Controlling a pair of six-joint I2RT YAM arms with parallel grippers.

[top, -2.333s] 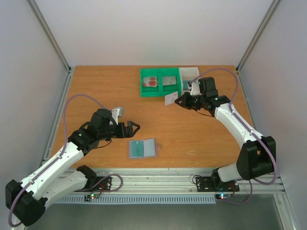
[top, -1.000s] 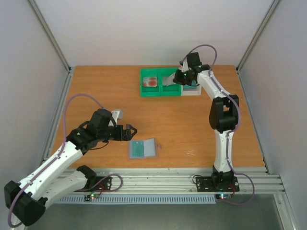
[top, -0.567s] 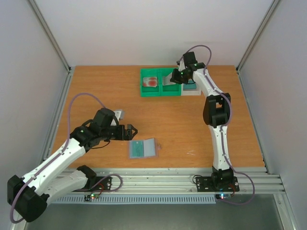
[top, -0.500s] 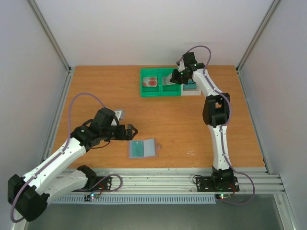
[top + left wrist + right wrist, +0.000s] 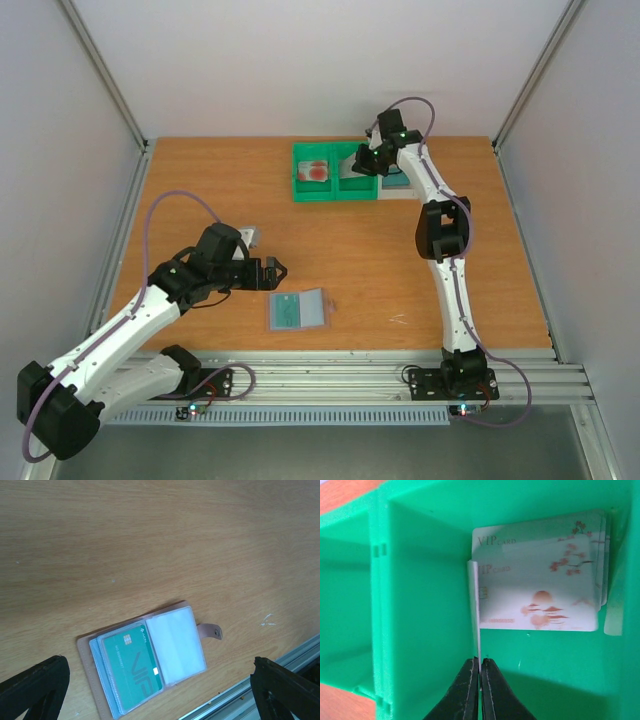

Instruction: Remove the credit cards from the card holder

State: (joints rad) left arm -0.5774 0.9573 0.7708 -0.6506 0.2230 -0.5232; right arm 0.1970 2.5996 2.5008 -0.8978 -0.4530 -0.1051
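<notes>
The table (image 5: 200, 190) is brown-orange wood with a fine grain — smooth and flat. A few small white scratches (image 5: 398, 320) sit near its front right part. Plain pale walls stand on three sides: the back wall (image 5: 320, 60), the left wall (image 5: 50, 150) and the right wall (image 5: 595, 200). Thin grey metal bars (image 5: 105, 70) run up along the corners where the walls meet. At the front edge of the table lies a silver metal rail (image 5: 330, 372) with long grooves — below it is a dark grey surface (image 5: 400, 455). The light is soft and even, with only faint shadows.
</notes>
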